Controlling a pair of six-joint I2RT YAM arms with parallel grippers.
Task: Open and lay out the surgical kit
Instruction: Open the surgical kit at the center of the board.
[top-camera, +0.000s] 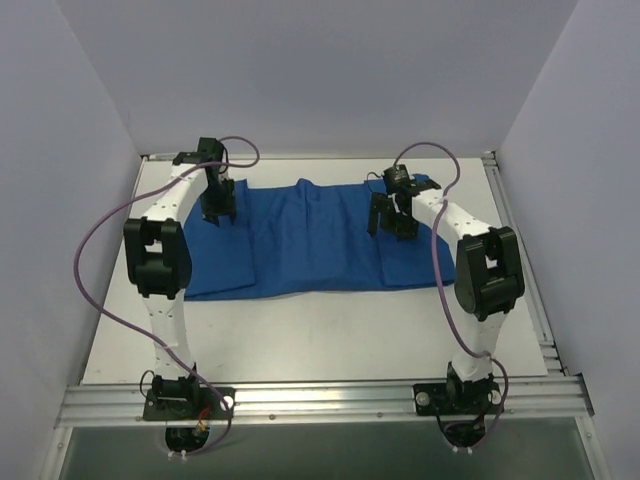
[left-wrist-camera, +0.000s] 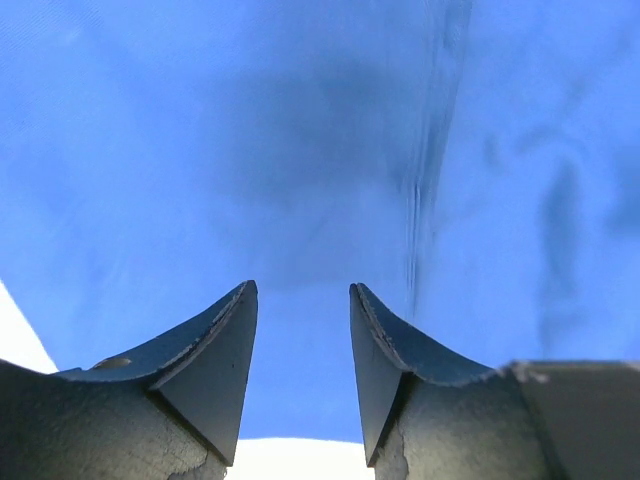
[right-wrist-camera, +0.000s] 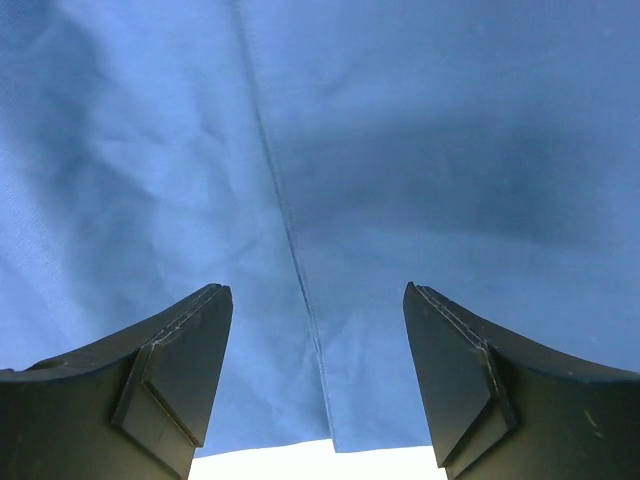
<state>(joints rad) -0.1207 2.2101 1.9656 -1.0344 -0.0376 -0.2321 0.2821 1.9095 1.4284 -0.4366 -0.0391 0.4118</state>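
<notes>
Blue cloth wrap (top-camera: 320, 245) lies mid-frame in the top view, spread wide across the far half of the white table (top-camera: 330, 340), with folded panels at its left and right ends. Whatever sits under it can't be made out; only cloth shows. The upper left corner of the wrap is partly hidden behind the left arm's wrist, the upper right corner behind the right one.

Left gripper (top-camera: 219, 218) hangs over the left end of the wrap. In the left wrist view its fingers (left-wrist-camera: 215, 345) stand apart with nothing between them, only blue cloth and a vertical crease (left-wrist-camera: 425, 190) beyond. Can't tell whether the tips touch the fabric.

Right gripper (top-camera: 392, 226) is over the right end, jaws spread wider, gap empty. A stitched seam (right-wrist-camera: 290, 230) runs down between the fingers (right-wrist-camera: 175, 365) to the cloth's hem at the bottom of that frame. Contact is unclear there too.

Both wrist views are too close to show more than cloth and a sliver of table at the bottom edge.

Around: purple cables (top-camera: 85, 250) loop off each arm, an aluminium rail (top-camera: 330, 400) carries the bases at the bottom of the frame, and plain grey walls (top-camera: 300, 70) stand on three sides.
</notes>
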